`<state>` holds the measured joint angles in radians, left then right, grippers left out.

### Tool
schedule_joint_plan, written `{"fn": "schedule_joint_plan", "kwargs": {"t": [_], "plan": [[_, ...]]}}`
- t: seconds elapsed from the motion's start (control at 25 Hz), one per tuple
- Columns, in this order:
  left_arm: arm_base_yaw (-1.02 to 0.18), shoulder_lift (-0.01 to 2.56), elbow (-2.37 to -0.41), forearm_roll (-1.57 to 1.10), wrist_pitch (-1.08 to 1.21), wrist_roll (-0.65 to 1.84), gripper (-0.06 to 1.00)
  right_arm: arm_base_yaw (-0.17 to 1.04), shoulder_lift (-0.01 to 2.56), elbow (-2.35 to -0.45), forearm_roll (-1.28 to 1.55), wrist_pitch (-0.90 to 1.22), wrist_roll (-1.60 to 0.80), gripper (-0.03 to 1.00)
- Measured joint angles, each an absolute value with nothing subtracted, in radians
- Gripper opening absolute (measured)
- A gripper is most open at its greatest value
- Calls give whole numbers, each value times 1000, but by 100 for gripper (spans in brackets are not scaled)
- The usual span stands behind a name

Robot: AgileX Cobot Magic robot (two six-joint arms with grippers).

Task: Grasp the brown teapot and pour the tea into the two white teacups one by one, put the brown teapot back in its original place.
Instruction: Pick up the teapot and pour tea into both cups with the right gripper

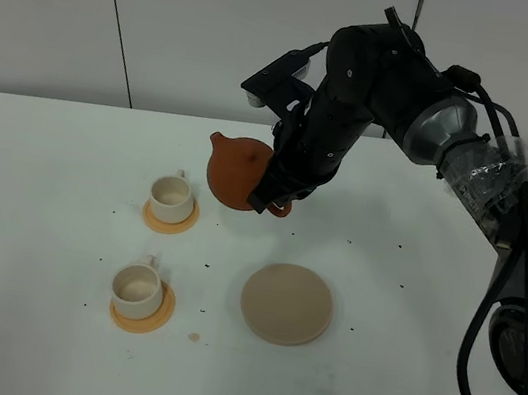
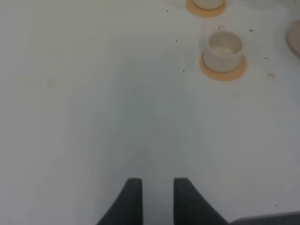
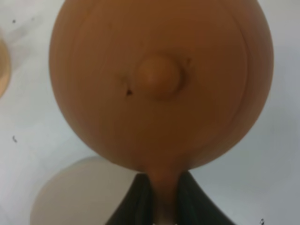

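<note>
Exterior high view: a white table [image 1: 32, 250] with a pale wall behind; one black arm [image 1: 386, 76] reaches in from 3 o'clock.
Teapot look: the teapot [image 1: 235, 175] is squat, round, matt reddish-brown clay. It has a short spout [image 1: 216, 138] and a round lid [image 3: 187, 70] with a smooth knob [image 3: 158, 77]. A tiny dark fleck sits on the lid beside the knob.
Teapot place: at 11 o'clock from the disc [image 1: 287, 305] and well apart from it. It appears raised above the table, tilted so the lid faces the high camera almost full. The spout points toward 11 o'clock.
Right gripper: the right gripper [image 1: 279, 203] is clenched on the teapot's handle [image 3: 163, 211]. In the right wrist view its two dark fingers [image 3: 140, 201] pinch the handle from both sides, and the pot fills most of that view.
Left gripper: the left gripper [image 2: 157, 187] hovers over bare table and holds nothing. A narrow gap shows between its fingers [image 2: 132, 199]; I cannot tell whether it is fully clenched.
Disc: round, flat, beige, bare, lying on the table; part of it shows under the pot in the right wrist view [image 3: 79, 192].
Far cup: the far cup [image 1: 171, 194] is cream-white with a tiny handle. It stands upright on an orange coaster [image 1: 185, 221], at 8 o'clock from the teapot.
Near cup: the near cup [image 1: 138, 285] is alike, on its own coaster [image 1: 155, 321], at 9 o'clock from the disc and 6 o'clock from the far cup. It also shows in the left wrist view [image 2: 225, 44].
Table marks: dark specks [image 1: 207, 266] lie scattered, and a small brownish spot [image 1: 192, 337] lies just beside the near cup's coaster.
</note>
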<state>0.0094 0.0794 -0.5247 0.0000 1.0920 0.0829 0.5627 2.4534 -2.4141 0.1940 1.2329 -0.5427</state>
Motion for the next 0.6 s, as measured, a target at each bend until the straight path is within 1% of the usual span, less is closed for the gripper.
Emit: {"fn": "schedule_joint_plan", "kwargs": {"t": [0.6], "plan": [[9, 79, -525, 0, 1092, 83, 23, 564, 2488, -2414, 241, 1233, -529, 10]]}}
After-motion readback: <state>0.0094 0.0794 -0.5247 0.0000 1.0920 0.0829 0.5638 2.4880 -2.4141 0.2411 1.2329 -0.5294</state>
